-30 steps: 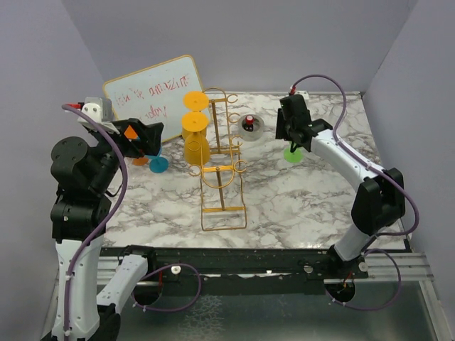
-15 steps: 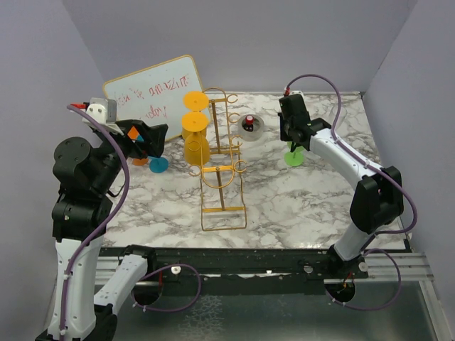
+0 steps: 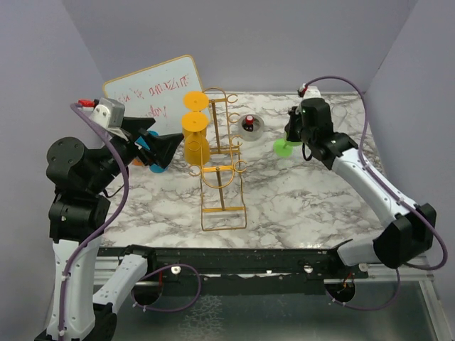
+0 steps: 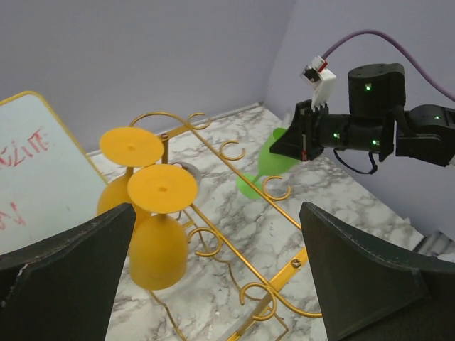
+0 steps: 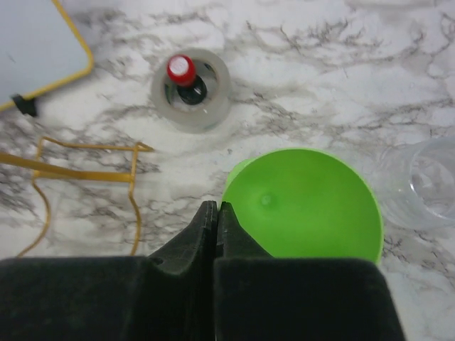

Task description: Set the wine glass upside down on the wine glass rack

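Red scribbles on the white board (image 3: 160, 85), too messy to read. Green wine glass (image 3: 284, 147), smooth and bright, up off the desk (image 3: 298, 199) and tipped to one side, over to the right of the gold wire rack (image 3: 222, 181), not touching it. Right hand (image 3: 295, 136) squeezed tight on the glass. Left hand (image 3: 165, 145) spread wide apart, holding nothing. Two yellow glasses (image 3: 195, 135) hanging upside down on the rack's left side.

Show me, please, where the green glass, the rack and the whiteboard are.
green glass (image 5: 306, 206): right wrist view, inside of its bowl.
rack (image 3: 219, 169): top view, crossbar on its post.
whiteboard (image 3: 153, 96): top view, white face.
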Robot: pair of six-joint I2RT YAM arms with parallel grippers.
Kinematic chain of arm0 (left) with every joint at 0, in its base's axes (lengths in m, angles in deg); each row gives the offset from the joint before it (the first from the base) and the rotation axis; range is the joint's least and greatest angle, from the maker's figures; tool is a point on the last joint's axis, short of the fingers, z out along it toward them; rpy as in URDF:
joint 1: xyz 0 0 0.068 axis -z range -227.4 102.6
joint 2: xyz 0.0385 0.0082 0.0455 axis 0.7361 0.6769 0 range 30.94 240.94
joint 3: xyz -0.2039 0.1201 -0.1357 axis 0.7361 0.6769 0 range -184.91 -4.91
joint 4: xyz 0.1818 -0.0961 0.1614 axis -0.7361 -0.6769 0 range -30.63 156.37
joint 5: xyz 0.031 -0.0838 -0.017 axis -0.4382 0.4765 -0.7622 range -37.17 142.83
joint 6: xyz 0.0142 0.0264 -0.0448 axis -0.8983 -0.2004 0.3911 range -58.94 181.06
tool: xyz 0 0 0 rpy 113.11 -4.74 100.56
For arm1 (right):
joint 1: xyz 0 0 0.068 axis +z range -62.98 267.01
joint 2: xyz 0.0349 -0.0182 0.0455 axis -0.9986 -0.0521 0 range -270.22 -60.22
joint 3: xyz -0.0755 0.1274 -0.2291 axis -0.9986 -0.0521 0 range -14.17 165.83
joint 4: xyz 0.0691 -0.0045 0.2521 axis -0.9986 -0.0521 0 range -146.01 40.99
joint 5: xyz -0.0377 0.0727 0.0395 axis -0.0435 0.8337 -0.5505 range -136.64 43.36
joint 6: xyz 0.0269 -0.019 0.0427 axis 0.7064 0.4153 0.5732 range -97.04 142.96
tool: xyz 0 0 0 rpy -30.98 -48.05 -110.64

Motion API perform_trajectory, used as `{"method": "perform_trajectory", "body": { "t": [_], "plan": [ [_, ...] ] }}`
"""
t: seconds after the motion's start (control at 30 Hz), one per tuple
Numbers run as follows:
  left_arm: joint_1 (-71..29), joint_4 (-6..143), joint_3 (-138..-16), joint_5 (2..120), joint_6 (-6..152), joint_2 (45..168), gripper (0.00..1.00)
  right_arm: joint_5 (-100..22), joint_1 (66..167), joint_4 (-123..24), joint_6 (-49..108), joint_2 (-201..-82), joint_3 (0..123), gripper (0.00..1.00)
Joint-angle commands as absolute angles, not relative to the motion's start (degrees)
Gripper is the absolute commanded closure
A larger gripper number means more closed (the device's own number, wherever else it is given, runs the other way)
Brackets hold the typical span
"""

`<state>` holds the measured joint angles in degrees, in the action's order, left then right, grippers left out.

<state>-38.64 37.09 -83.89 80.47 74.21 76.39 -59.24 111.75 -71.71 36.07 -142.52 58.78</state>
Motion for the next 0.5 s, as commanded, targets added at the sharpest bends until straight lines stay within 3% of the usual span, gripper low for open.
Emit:
{"method": "perform_trajectory", "body": {
  "t": [0.0,0.13,0.3,0.47],
  "plan": [
    [-38.27,44.04,-85.65,91.0,81.77,76.43,0.01,-55.67,111.54,-61.43,39.21,-134.33,54.99,0.99],
    [-37.44,55.62,-83.08,103.43,93.81,79.38,0.01,-54.96,111.55,-52.45,41.66,-127.0,49.69,0.99],
    [-36.74,60.47,-82.97,100.77,97.58,81.51,0.01,-53.54,111.54,-40.48,45.04,-118.33,42.83,0.99],
    [-35.31,78.08,-77.41,100.14,113.04,84.26,0.01,-50.49,111.54,-32.69,47.79,-111.61,38.0,0.99]
  ]
}}
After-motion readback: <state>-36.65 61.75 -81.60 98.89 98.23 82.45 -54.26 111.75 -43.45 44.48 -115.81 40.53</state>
